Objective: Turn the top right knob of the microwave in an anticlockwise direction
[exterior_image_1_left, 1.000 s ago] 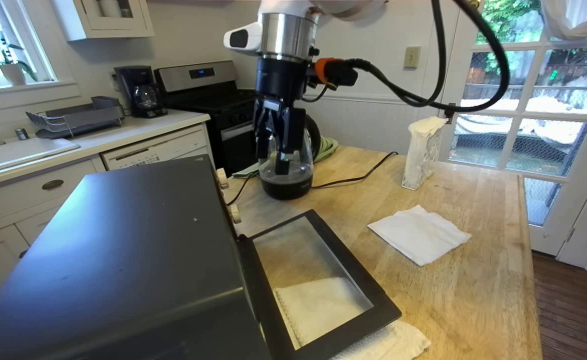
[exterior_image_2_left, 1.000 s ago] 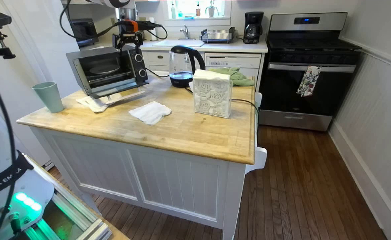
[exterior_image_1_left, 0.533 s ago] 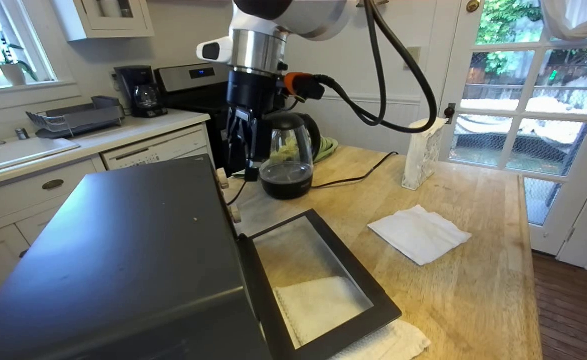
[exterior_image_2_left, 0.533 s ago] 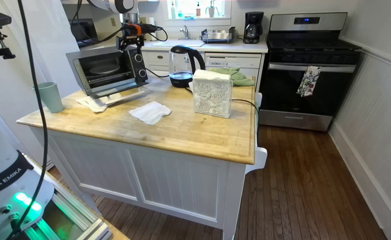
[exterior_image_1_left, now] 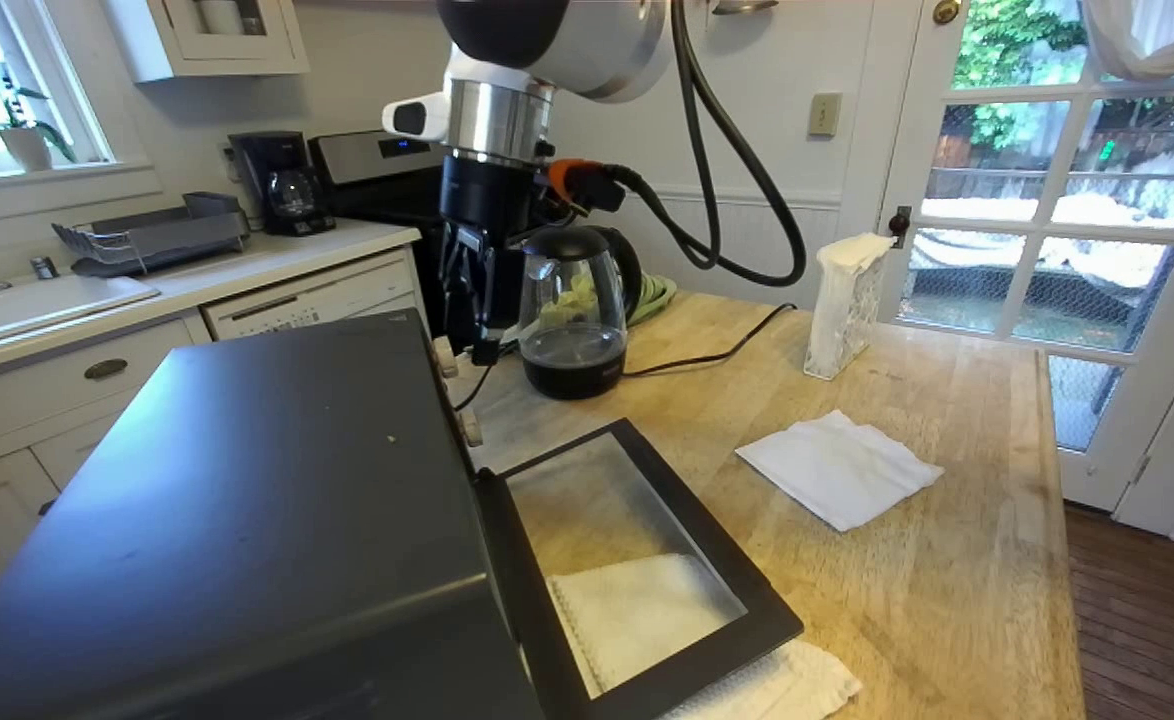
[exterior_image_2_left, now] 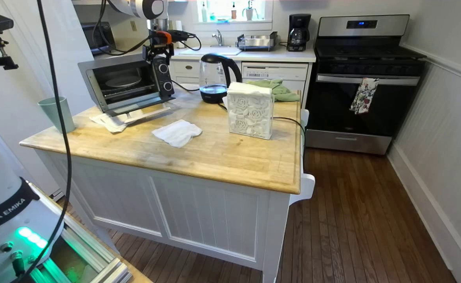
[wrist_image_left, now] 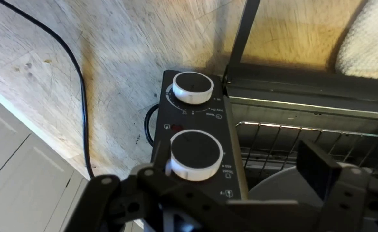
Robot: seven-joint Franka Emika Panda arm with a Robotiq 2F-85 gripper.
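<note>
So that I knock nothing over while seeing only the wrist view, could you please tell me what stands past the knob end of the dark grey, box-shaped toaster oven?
Observer: In both exterior views, a black-handled clear glass kettle stands off that end of the toaster oven.
Operator: Thank you; am I clear of it?
Observer: Yes, an exterior view shows a gap between it and the black two-finger gripper.
Operator: And what stands near the opposite end?
Observer: In an exterior view, a pale green tapered cup.
</note>
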